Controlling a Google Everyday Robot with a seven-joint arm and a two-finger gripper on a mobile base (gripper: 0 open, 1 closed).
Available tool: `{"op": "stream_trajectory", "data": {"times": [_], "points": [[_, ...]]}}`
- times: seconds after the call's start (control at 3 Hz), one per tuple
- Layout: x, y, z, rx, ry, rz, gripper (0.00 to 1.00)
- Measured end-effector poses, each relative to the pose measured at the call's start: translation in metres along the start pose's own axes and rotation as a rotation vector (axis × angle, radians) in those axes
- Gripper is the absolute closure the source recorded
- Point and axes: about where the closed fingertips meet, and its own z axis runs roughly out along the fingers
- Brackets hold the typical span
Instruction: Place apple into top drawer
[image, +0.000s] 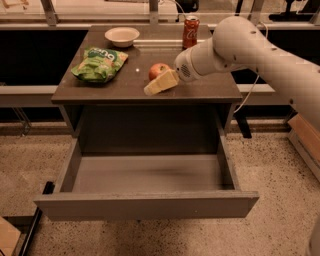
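The red apple (157, 70) with yellowish patches sits on the cabinet top (100, 90), near its middle. My gripper (159, 84) reaches in from the right and lies right in front of the apple, its pale fingers partly covering the apple's lower right side. The white arm runs off to the right edge of the view. The top drawer (145, 204) is pulled out wide below the cabinet top, and its smooth grey inside is bare.
A green chip bag (99, 63) lies on the left of the cabinet top. A white bowl (122, 36) stands at the back left and a red soda can (190, 31) at the back right. Speckled floor surrounds the cabinet.
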Motion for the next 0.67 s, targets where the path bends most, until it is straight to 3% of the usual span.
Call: {"op": "stream_trajectory", "data": {"times": [0.33,0.67], "points": [[-0.005,-0.011,0.032,-0.002,-0.044,0.014,0.0],[-0.005,-0.019,0.056,-0.014,-0.077,0.034,0.17]]}}
